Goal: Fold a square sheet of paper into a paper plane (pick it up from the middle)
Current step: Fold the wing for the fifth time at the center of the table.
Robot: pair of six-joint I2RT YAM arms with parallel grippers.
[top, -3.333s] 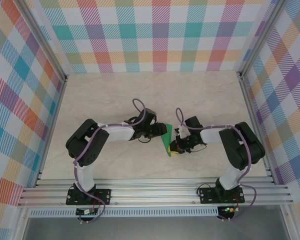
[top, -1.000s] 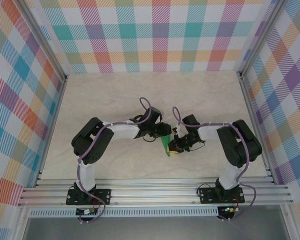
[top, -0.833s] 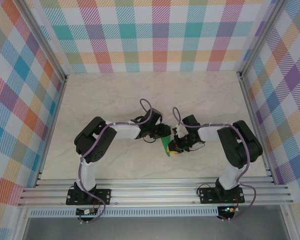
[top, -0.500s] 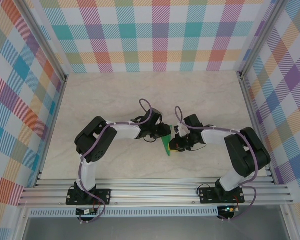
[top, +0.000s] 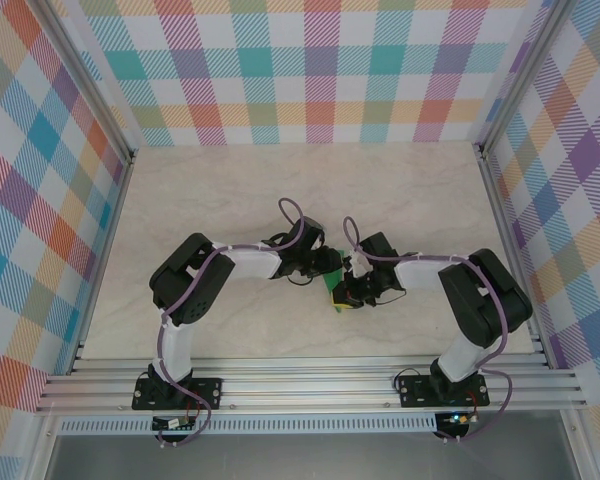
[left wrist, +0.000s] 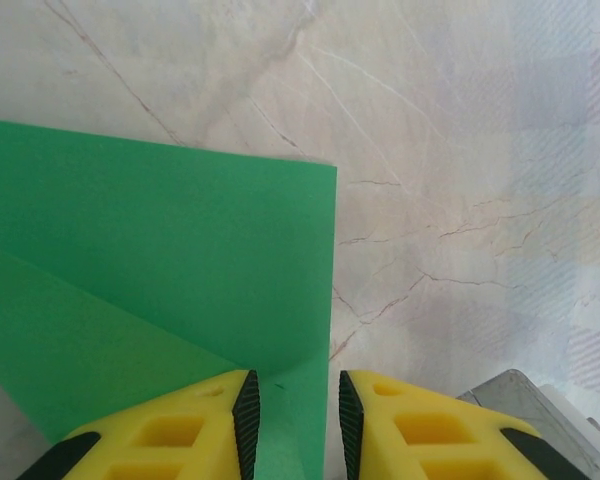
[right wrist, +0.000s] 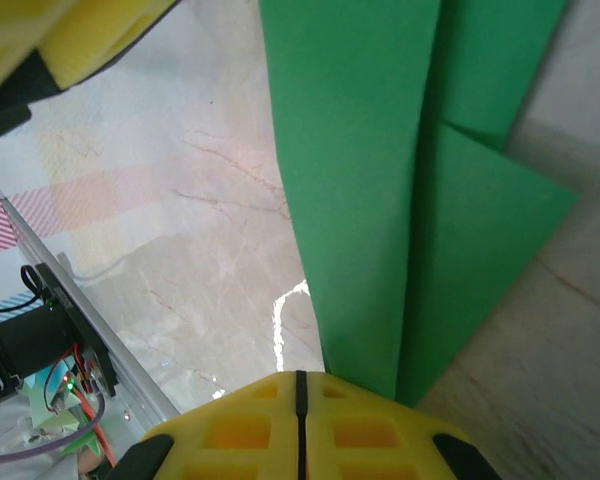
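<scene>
Marbled tabletop (top: 230, 190) shows the part-folded green paper sheet (right wrist: 360, 180) at its middle, between both arms. The right gripper (right wrist: 300, 378) is shut beside the sheet's narrow end. The left gripper (left wrist: 294, 385) straddles one edge with its jaws slightly parted. A crease seems to be in hand; next, the left likely must close on its flap.

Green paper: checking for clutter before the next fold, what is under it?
Marble tabletop shows past the edges of the green paper. The patch directly beneath the sheet is covered, so anything there cannot be seen.
</scene>
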